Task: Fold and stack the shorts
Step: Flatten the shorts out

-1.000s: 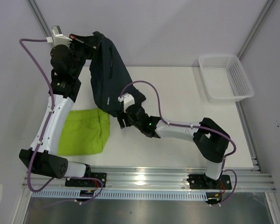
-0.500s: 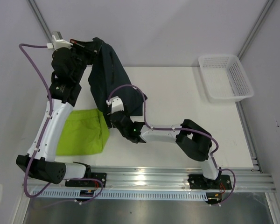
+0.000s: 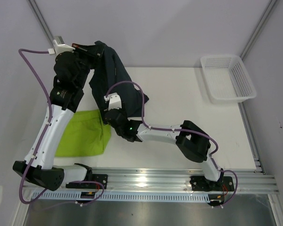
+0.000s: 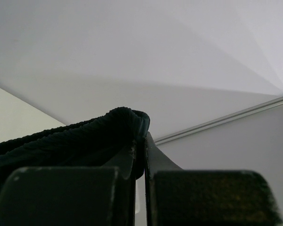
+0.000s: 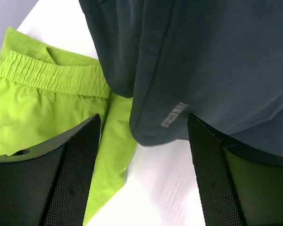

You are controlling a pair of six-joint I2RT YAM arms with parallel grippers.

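Left tool [image 4: 144, 141] pinches navy shorts [image 3: 114, 77] aloft; they trail toward 5 o'clock, lower edge at 12 o'clock of gaping right tool [image 5: 144, 129]

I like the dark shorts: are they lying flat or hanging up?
Hanging up. The left claw pinches the dark shorts by one edge, and they dangle toward the table.

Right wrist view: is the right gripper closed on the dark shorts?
No, the right gripper stands wide open, not gripping the dark shorts.
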